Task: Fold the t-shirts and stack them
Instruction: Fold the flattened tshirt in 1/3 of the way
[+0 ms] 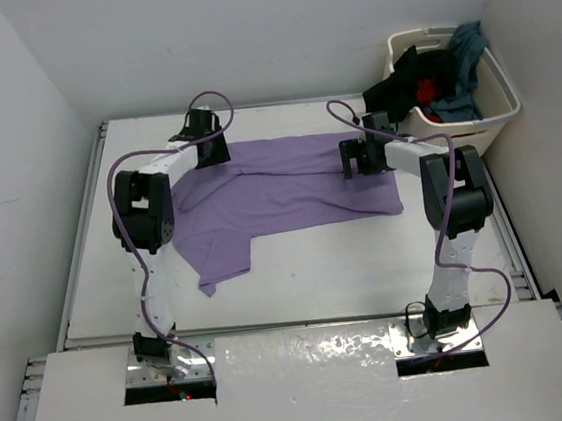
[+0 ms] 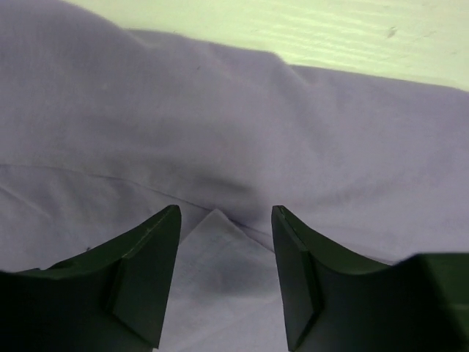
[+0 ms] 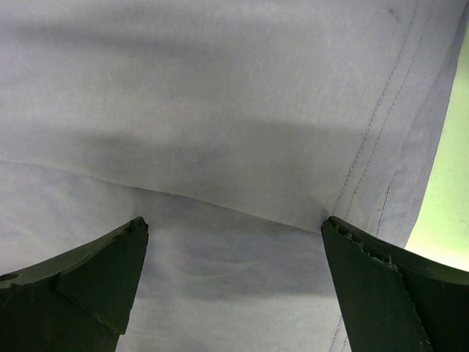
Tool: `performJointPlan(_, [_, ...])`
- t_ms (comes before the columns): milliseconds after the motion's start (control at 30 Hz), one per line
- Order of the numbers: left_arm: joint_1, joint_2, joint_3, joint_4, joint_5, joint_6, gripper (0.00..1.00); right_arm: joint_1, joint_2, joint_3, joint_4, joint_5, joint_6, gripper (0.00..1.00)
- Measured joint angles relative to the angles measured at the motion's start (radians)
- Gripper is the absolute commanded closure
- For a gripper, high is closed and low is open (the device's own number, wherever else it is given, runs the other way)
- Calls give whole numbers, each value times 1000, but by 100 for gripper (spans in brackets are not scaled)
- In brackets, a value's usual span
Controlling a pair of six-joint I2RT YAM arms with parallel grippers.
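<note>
Lavender t-shirt [image 1: 289, 194] laid out on counter [image 1: 367, 262] left of laundry basket [image 1: 500, 112], other t-shirts [image 1: 437, 91] heaped in basket, left jaws seen half parted on cloth, nothing clamped, right jaws spread wide, empty.

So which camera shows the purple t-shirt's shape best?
The top external view: the purple t-shirt lies spread on the table, outline nearly all visible. Both wrist views show only close patches of cloth, the right one a stitched hem.

lavender t-shirt [image 1: 289, 194]: part-folded, centre | black t-shirt [image 1: 398, 78], red t-shirt [image 1: 431, 89], teal t-shirt [image 1: 467, 45]: seemingly bunched far-right
</note>
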Motion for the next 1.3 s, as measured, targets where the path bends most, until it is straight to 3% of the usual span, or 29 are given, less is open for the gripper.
performJointPlan(233, [-7,19,1,-27,-24,2,65,0,0,-9,-2,7,-5,1])
performJointPlan(400, [-14,19,1,-32,-34,-1,99,0,0,-9,-2,16,-5,1])
performJointPlan(433, [-15,19,1,-33,-35,5,100,0,0,-9,-2,17,-5,1])
performJointPlan(733, [-32,8,-14,-29,-60,2,100,0,0,-9,-2,23,-5,1])
performJointPlan(1300, [-159,-173,-233,-50,-186,-105,100,0,-6,-32,12,19,-4,1])
